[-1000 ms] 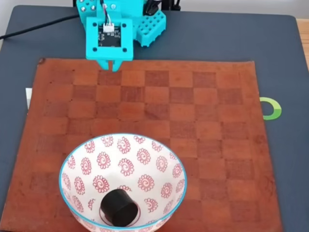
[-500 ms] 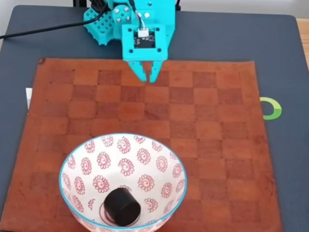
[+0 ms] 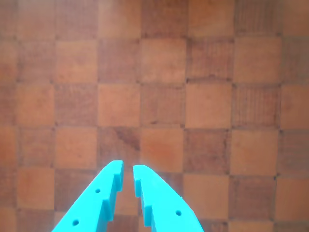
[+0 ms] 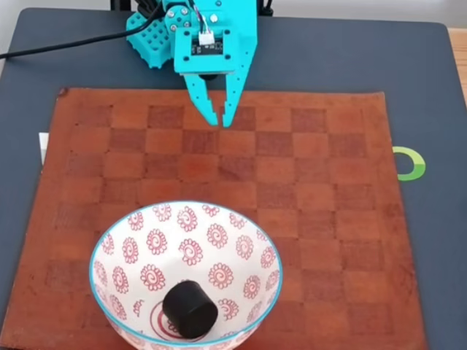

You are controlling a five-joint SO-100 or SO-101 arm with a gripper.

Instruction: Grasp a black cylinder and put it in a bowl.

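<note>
- The bowl is sitting at the bottom of the fixed view, left of centre, on the brown checkered mat. Its lower rim is running off the frame edge.
- The black cylinder is lying inside the bowl, low in the frame, tipped so that its flat top is facing up and a little to the left. It is resting on the red rings at the bowl's bottom.
- So I am judging the main job as done: the cylinder is in the bowl and nothing is left to carry.
- Between the bowl and me, several rows of bare mat squares are lying open, with nothing standing on them.
- My pincer is hanging at the top of the fixed view, over the far edge of the mat, well apart from the bowl. In the wrist view my pincer is coming in from the bottom edge, tips nearly together with a narrow slit between them, pinching nothing.
- The step in hand, as I am reading it, is pulling back to rest. To do it well, I am thinking of staying high and far from the bowl's rim, so I am not bumping it or rolling the cylinder about.
- Farthest off, my blue base and a black cable are sitting on the dark tabletop; folding in gently should be keeping me off that cable.
</note>
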